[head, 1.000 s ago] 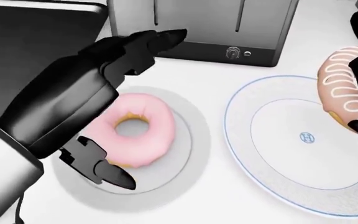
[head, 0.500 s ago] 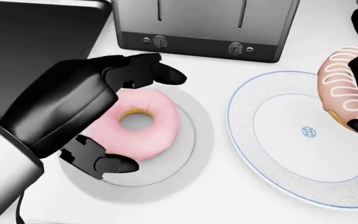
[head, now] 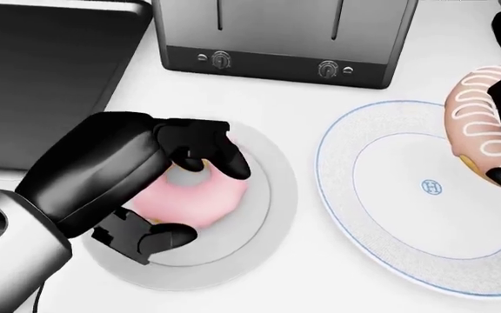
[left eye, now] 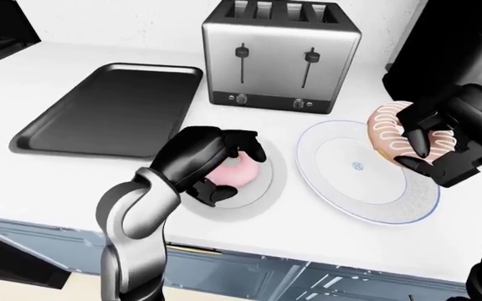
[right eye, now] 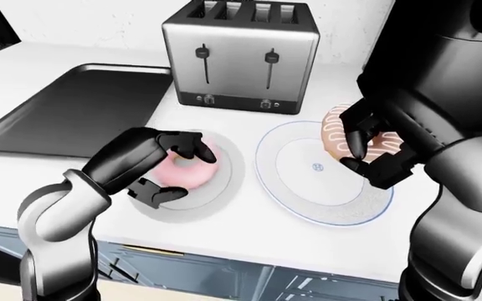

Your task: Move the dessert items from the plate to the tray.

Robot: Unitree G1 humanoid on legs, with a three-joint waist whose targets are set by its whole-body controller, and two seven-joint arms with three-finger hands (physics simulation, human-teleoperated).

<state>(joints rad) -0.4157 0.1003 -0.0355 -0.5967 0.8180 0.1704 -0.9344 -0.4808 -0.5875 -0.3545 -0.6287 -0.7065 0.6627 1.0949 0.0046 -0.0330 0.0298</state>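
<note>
A plain pink donut (head: 181, 199) lies on a small grey plate (head: 268, 215) in the head view. My left hand (head: 209, 203) curls over it, fingers (head: 220, 156) across its hole and thumb (head: 159, 238) under its near side, still part open around it. A second pink donut with white icing stripes (right eye: 335, 135) is held on edge in my right hand (right eye: 367, 157), a little above the right side of a white blue-rimmed plate (head: 407, 215). The dark tray (left eye: 107, 106) lies at the left in the left-eye view, with nothing on it.
A steel four-slot toaster (left eye: 279, 56) stands above the two plates, right beside the tray. A tall black appliance (left eye: 450, 44) fills the top right corner. The white counter's near edge (left eye: 308, 248) runs just below the plates.
My left hand's fingers have come down from above the plain donut to partly cover its hole, and the thumb has drawn in. The right hand and striped donut have stayed put.
</note>
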